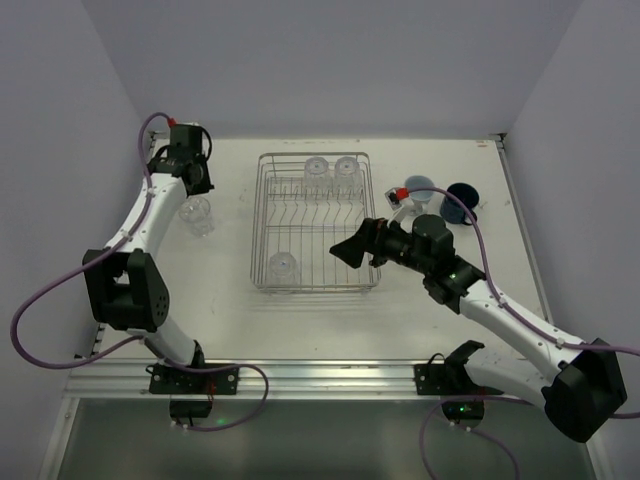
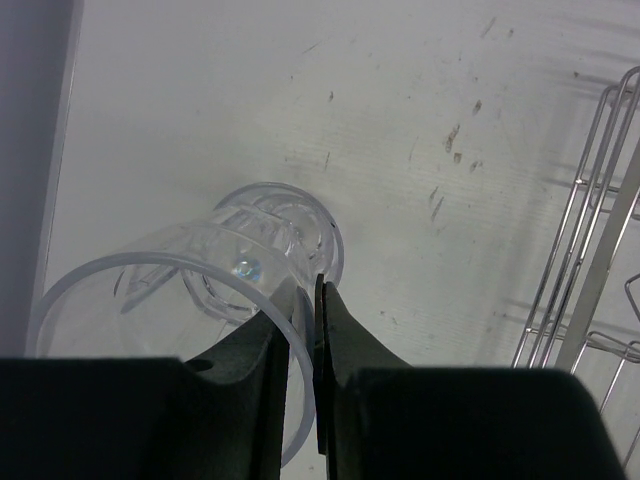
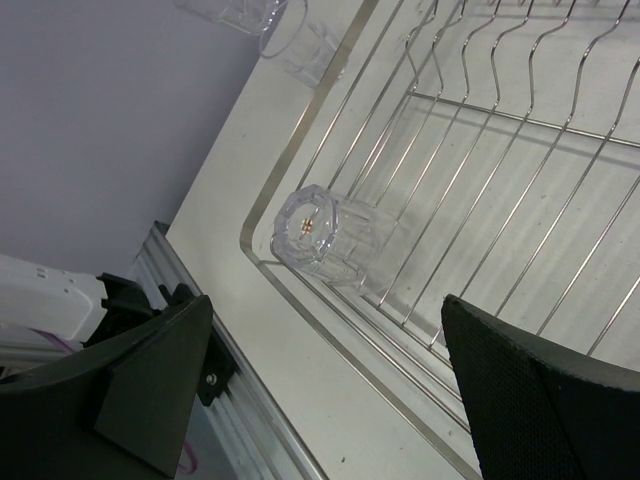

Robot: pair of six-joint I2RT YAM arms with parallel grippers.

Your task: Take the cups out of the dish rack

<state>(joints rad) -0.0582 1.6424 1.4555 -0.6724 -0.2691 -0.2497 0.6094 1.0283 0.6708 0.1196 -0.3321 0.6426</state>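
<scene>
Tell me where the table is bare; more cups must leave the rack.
Bare table runs between the dish rack and the near rail. Another patch lies left of the rack, nearer than the clear tumbler the left gripper pinches. Crowded: right of the rack, with the pale blue cup, dark blue mug and right arm.

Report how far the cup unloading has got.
Done: a pale blue cup and a dark blue mug stand right of the dish rack. In hand: the left gripper pinches a clear tumbler's rim, left of the rack. Left: three tumblers in the rack; the right gripper hovers open.
</scene>
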